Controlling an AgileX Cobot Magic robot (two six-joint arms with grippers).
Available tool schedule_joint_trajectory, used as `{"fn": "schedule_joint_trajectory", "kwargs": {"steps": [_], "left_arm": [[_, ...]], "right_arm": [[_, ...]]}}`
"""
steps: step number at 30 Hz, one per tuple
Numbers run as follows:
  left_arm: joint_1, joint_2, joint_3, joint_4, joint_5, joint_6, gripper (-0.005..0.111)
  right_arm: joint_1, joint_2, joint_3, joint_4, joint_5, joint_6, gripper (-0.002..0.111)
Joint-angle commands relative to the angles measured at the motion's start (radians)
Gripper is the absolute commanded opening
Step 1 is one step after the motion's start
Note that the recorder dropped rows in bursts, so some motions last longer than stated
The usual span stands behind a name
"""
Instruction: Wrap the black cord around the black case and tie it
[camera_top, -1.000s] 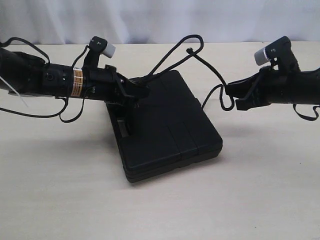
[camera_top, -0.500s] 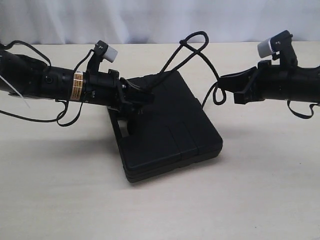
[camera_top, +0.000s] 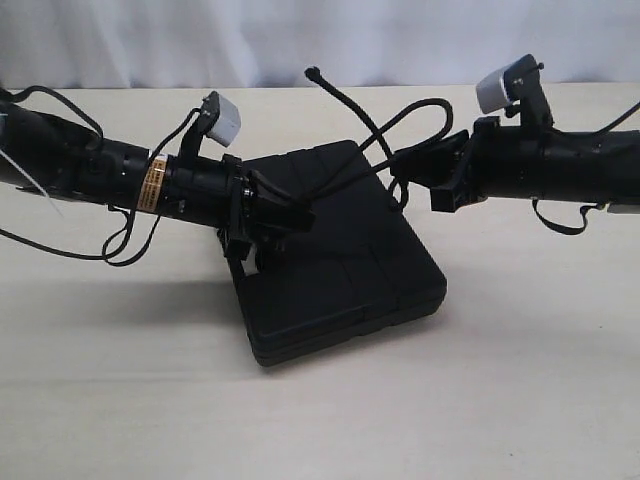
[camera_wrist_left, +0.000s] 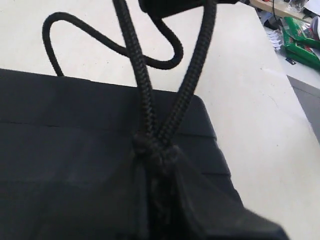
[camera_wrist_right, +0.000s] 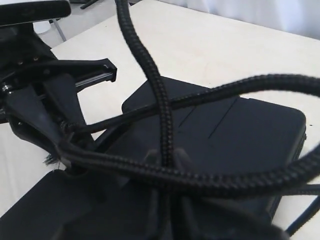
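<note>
Braided black cord (camera_top: 346, 99) looped above matte, ridged black case (camera_top: 340, 280); pinched tight by left gripper (camera_top: 298, 214); likewise clamped in right gripper (camera_top: 402, 162) over case.

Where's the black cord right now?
In the exterior view the black cord is strung above the black case between the left end effector and the right end effector, one end poking up.

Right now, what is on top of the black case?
Two strands of the black cord cross above the black case, pinched by the left gripper over it and held by the right gripper. Whether cord runs beneath is hidden.
</note>
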Motion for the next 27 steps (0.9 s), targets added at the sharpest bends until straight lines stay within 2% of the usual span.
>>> {"fn": "schedule_joint_trajectory", "kwargs": {"steps": [1, 3, 5, 8, 11, 15, 20, 23, 25, 27], "left_arm": [[0.0, -0.006, -0.005, -0.052, 0.095, 0.002, 0.039], [0.0, -0.006, -0.005, -0.06, 0.144, 0.002, 0.062], [0.0, -0.006, -0.005, -0.077, 0.145, 0.015, 0.071], [0.0, -0.006, -0.005, -0.103, 0.099, 0.031, 0.072], [0.002, -0.011, -0.005, -0.128, -0.02, 0.033, 0.072], [0.002, -0.056, -0.005, -0.194, -0.012, 0.044, 0.072], [-0.004, -0.103, -0.005, -0.399, -0.108, 0.128, 0.072], [-0.055, -0.103, -0.012, -0.533, -0.026, 0.22, 0.071], [-0.08, -0.098, -0.043, -0.531, 0.001, 0.218, 0.071], [-0.107, -0.096, -0.083, -0.533, 0.09, 0.17, 0.071]], "right_arm": [[0.002, -0.006, -0.005, 0.004, -0.006, -0.032, 0.004], [0.002, -0.006, -0.005, 0.004, -0.006, -0.032, 0.004], [0.002, -0.006, -0.005, 0.004, -0.006, -0.032, 0.004], [0.002, -0.006, -0.005, 0.004, -0.006, -0.032, 0.004], [0.002, -0.006, -0.005, 0.004, -0.006, -0.032, 0.004], [0.002, -0.006, -0.005, 0.004, -0.006, -0.032, 0.004], [0.002, -0.006, -0.011, 0.004, -0.005, -0.032, 0.004], [0.002, -0.006, -0.011, 0.004, -0.005, -0.032, 0.004], [0.002, -0.006, -0.011, 0.004, -0.005, -0.032, 0.004], [0.002, -0.006, -0.011, 0.004, -0.005, -0.032, 0.004]]}}
